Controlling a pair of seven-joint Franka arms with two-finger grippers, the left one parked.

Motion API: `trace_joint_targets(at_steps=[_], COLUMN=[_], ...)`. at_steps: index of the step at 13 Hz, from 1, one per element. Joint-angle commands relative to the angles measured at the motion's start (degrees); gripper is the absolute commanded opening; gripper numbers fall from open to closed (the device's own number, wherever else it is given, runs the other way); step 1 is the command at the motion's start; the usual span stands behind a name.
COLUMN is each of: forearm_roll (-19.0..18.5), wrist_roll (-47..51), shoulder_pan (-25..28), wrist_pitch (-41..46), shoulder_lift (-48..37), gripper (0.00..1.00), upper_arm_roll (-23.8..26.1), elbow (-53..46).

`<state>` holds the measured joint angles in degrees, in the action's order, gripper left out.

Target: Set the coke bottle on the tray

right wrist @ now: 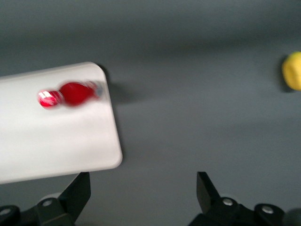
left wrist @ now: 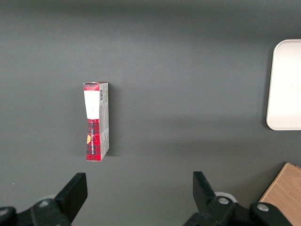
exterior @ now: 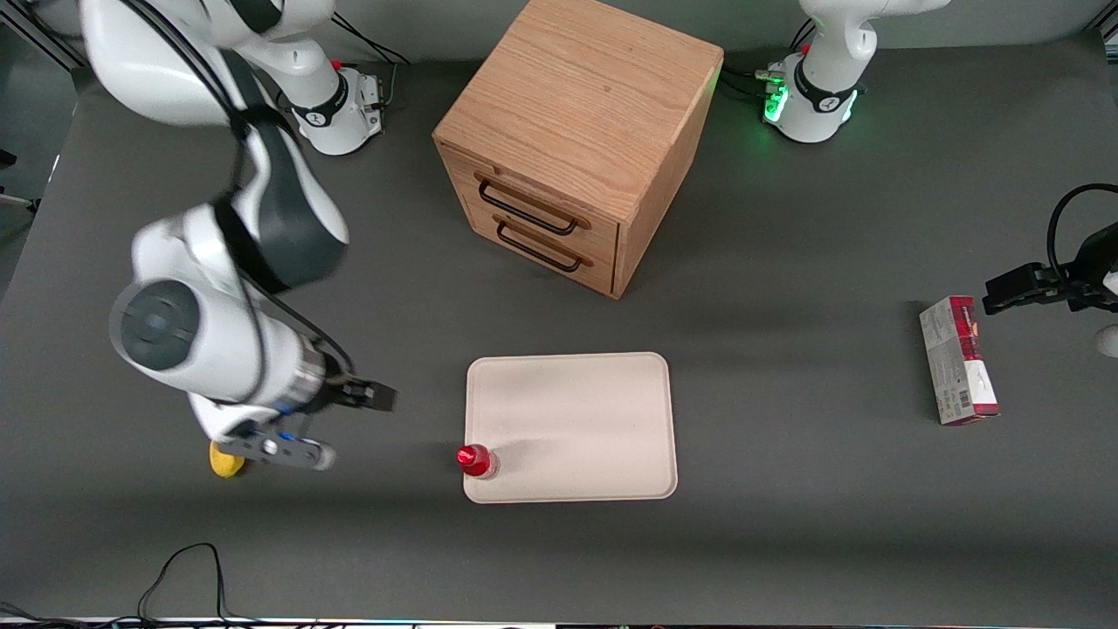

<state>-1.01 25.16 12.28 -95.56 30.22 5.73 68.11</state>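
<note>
The coke bottle (exterior: 476, 460), small and red with a red cap, stands upright on the cream-white tray (exterior: 576, 411), at the tray's corner nearest the front camera and toward the working arm's end. In the right wrist view the bottle (right wrist: 75, 93) sits just inside a rounded corner of the tray (right wrist: 56, 141). My right gripper (exterior: 354, 406) hangs above the bare table beside the tray, toward the working arm's end, well apart from the bottle. It is open and empty (right wrist: 143, 188), with its jaws wide apart.
A yellow lemon-like lump (exterior: 225, 463) lies on the table under the working arm's wrist, also seen in the right wrist view (right wrist: 292, 70). A wooden drawer cabinet (exterior: 576, 114) stands farther from the front camera than the tray. A red-and-white box (exterior: 958, 360) lies toward the parked arm's end.
</note>
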Motion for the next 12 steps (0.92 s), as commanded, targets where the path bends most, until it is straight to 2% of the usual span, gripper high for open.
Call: trace_joint_targets(at_steps=[1,3,5,8,12], forearm_roll=[3.03,3.12,3.47,3.47,3.47], wrist_roll=[-7.74,-14.14,-19.68,-22.09,-21.91], shoulder_pan=[-2.95,-2.96,-3.05,-4.19,-3.75], wrist_pitch=[-3.13,-5.06,-3.33,2.56,6.60], shoulder_lift=[-17.96,-27.10,-34.50,-36.20,-32.79], gripper=[1.00,1.00,1.00,1.00,1.00], upper_arm_roll=[-0.63,-3.95,-6.95,-8.46,-8.02], elbow=[23.23,33.52,38.66,36.58,29.64])
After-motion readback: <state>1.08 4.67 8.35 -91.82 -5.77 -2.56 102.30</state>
